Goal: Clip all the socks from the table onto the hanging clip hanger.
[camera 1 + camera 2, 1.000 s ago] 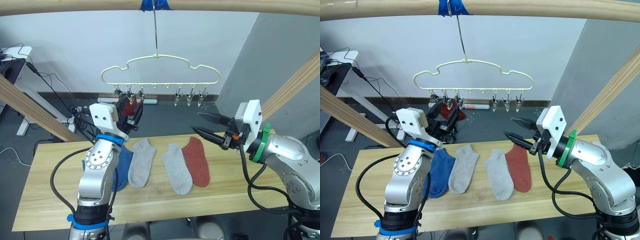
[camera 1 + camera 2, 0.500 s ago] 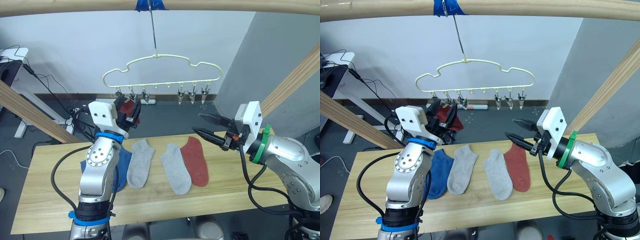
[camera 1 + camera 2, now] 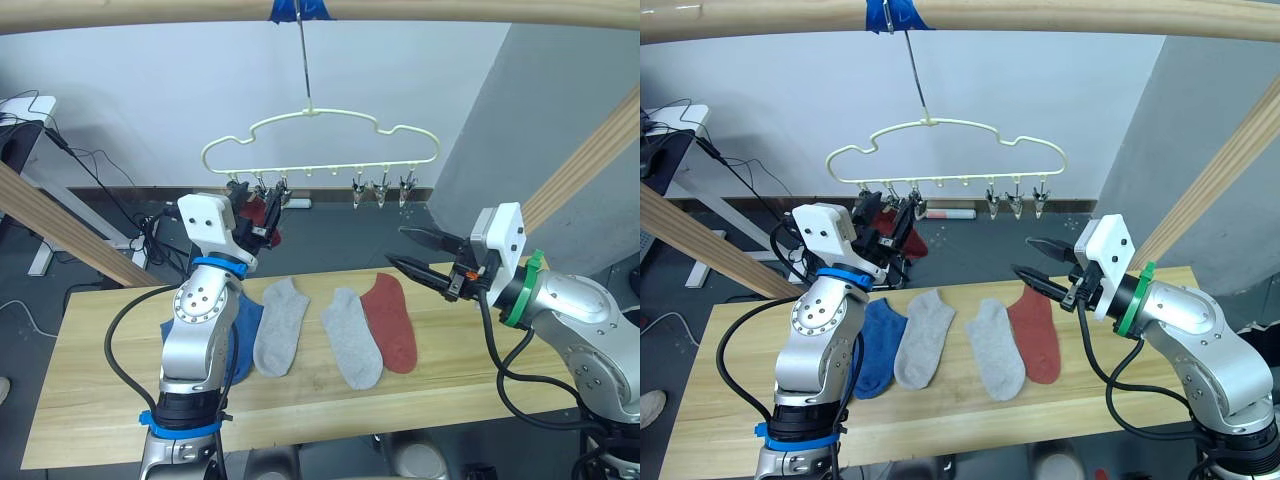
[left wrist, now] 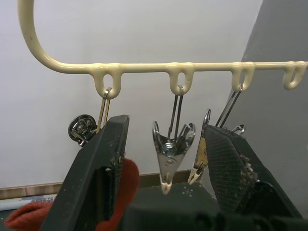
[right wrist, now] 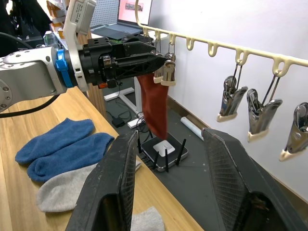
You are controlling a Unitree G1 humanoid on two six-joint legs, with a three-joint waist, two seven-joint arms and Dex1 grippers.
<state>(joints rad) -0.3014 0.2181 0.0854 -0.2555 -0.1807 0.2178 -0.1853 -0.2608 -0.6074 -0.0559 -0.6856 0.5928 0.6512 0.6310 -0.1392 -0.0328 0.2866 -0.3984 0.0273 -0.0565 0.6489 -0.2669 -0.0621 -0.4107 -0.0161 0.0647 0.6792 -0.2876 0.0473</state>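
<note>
**A:** Clipping step, by the look of it. Seeing the left gripper point(image 4: 166, 125) raised to the left end of the hanger point(image 3: 312, 113), just left of centre in the head view. Fingers parted, straddling one metal clip point(image 4: 173, 154) without touching it.

**B:** And the red sock point(image 5: 154, 106)?

**A:** Hanging straight down beneath those fingers, right beside the clip, toe pointing at the floor behind the table point(image 3: 100, 400). Peeking out red behind the left-hand finger in the wrist view. Can't tell whether a clip or a finger has hold of it.

**B:** Over to the right gripper point(image 3: 395, 247), then.

**A:** Partly open, holding nothing. Hovering at centre right, above the table's far edge, well apart from the hanger and its three free clips at the right end.

**B:** Leaving plenty on the wood?

**A:** Counting a blue pair point(image 5: 62, 144) at left, then a grey sock point(image 3: 278, 325), another grey sock point(image 3: 352, 335), and a second red one point(image 3: 392, 320) nearest the right gripper. Early days, judging by that row.

**B:** Next move?

**A:** Probably making sure of the cuff in a clip's teeth, then easing the left fingers clear without tugging the sock loose. After that, down to the table for another. Worth watching the hanger, too: hung from one hook, likely to swing at a nudge.
</note>
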